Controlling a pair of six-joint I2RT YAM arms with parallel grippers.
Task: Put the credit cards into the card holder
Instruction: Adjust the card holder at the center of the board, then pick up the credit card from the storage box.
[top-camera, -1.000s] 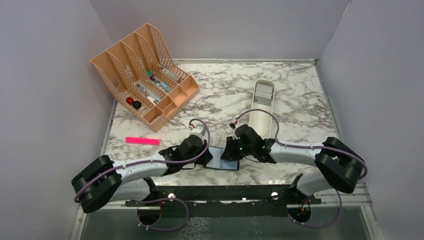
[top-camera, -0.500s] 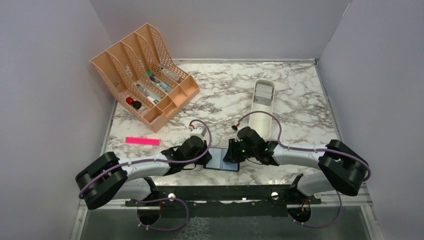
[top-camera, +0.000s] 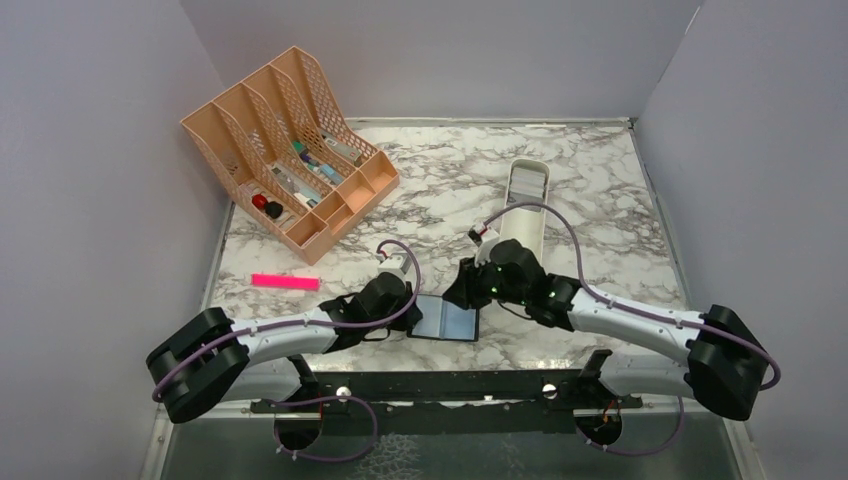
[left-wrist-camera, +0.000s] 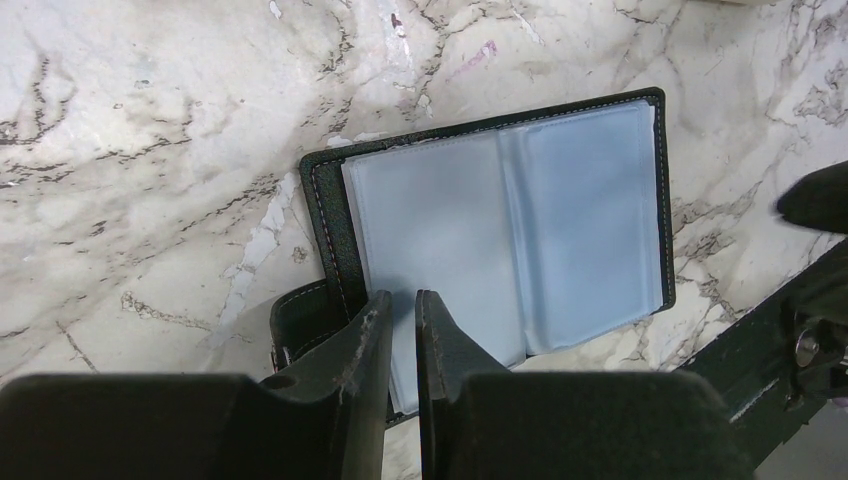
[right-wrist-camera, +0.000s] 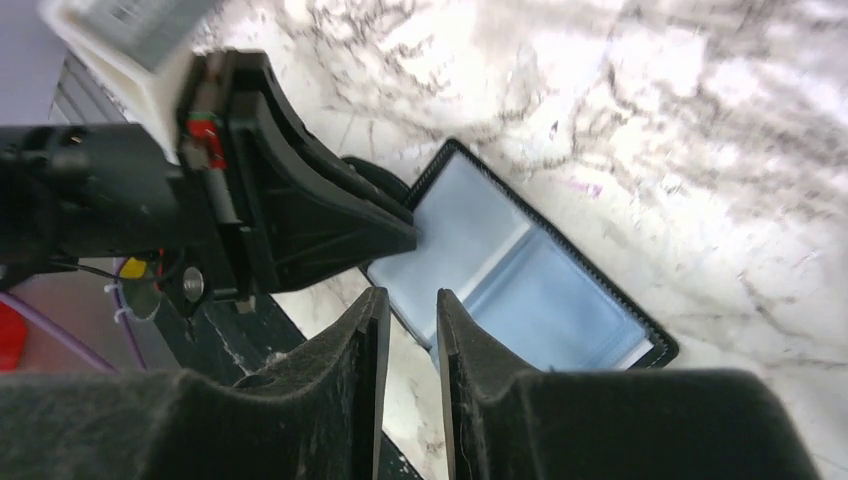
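Our left gripper (left-wrist-camera: 403, 303) sits at the near left edge of the open card holder (left-wrist-camera: 500, 220). Its jaws are almost together over the pale sleeve, and we cannot tell whether they pinch it. Our right gripper (right-wrist-camera: 408, 300) hangs over the holder's far right corner, jaws slightly parted with nothing between them. The holder lies flat near the front edge of the table (top-camera: 600, 180), just beyond the black rail (top-camera: 430, 385). Room to move lies beyond it, between the peach organiser (top-camera: 290, 150) and the white tray (top-camera: 520, 240). A pink marker (top-camera: 285, 282) lies off to the left. The credit cards (top-camera: 528, 180) lie well apart from the holder, in the tray's far end, and the right arm (top-camera: 620, 318) crosses its near end. Only the top view shows the cards, while the wrist views show the holder's stitched rim.
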